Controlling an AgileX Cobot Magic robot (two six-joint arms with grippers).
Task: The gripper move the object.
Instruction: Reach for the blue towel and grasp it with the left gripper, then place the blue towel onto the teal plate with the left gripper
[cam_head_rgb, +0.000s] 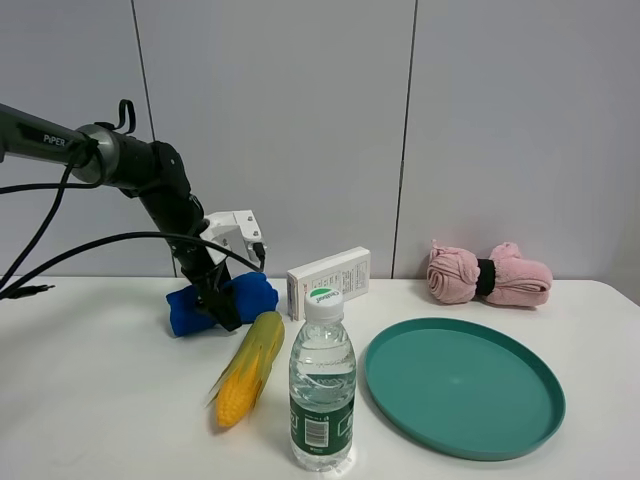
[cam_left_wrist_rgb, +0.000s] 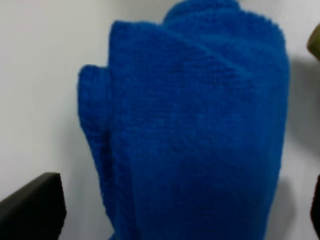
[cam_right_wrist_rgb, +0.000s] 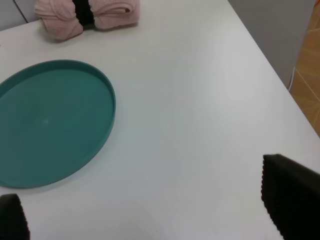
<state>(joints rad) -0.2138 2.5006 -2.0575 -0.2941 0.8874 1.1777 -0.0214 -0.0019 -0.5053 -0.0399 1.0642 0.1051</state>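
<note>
Blue towel (cam_head_rgb: 258, 294): lay on tabletop (cam_head_rgb: 100, 400), left of frame; not yet lifted, I judged.
Left end effector (cam_head_rgb: 222, 312): open, straddled towel.
Right end effector (cam_right_wrist_rgb: 150, 207): open, empty.
Outstanding: grasp, lift, relocation.

My left arm (cam_head_rgb: 60, 140) starts as a smooth grey tube with PiPER printed on it in white letters, then turns into chunky matte-black joints (cam_head_rgb: 160, 180). Black cables (cam_head_rgb: 90, 242) run off it, one making a small loop near the grey end, the others thin and drawn in long curves. At the wrist sits a boxy white camera mount (cam_head_rgb: 235, 233) with a dark port on its side. My left gripper (cam_head_rgb: 222, 305) below it is black and slim. Close up, its fingers (cam_left_wrist_rgb: 32, 210) are plain black blocks with squared corners. The right fingers (cam_right_wrist_rgb: 290, 197) are black too, with a fine grainy, rubbery-looking surface and rounded edges.
</note>
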